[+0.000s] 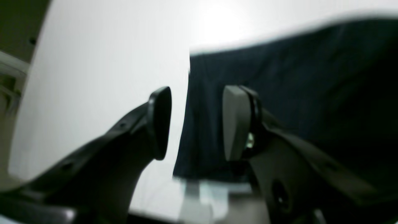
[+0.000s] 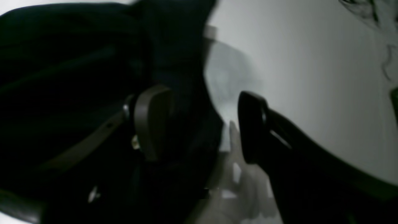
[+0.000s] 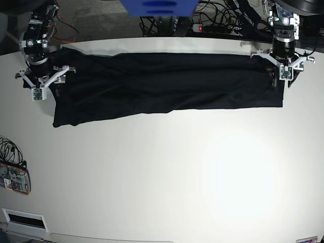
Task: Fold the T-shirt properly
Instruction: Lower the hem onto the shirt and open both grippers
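Base view: the black T-shirt (image 3: pixel 167 83) lay in a long strip on the white tabletop (image 3: pixel 167 177), w/ an end near each pincer. L pincer (image 1: pixel 197 123) was open over the shirt's edge, 1 finger above cloth, 1 past it. R pincer (image 2: pixel 203 126) was wide open too, its tips on both sides of the other edge, w/ nothing pinched.

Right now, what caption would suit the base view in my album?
Two robot hands, left and right, at either end of a black T-shirt.
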You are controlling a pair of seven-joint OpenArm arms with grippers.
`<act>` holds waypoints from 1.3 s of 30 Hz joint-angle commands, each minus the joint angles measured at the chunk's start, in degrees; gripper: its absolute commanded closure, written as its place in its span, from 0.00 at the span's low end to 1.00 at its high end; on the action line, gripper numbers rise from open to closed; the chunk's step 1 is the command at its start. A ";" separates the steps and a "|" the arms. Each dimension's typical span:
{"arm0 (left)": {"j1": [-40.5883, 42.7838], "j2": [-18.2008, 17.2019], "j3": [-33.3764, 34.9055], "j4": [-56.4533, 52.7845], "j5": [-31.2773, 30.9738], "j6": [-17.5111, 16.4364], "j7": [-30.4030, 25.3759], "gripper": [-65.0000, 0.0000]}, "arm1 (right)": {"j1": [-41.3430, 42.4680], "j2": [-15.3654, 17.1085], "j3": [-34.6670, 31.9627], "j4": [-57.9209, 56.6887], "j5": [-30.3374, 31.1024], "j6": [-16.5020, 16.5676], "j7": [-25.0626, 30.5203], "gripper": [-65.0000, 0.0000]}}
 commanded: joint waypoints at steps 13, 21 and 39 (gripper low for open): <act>-16.46 2.78 2.59 -11.03 -0.16 1.06 -0.72 0.60 | 13.26 0.91 -9.76 -0.30 0.12 -0.20 1.15 0.47; -16.90 2.86 3.82 -18.06 -0.16 1.06 -0.81 0.60 | 12.91 0.91 -10.29 -5.14 0.30 -0.20 1.15 0.47; -25.69 -4.52 4.17 -34.23 -0.07 1.06 -0.81 0.60 | 17.92 0.91 -9.85 -35.82 0.21 -0.20 11.96 0.47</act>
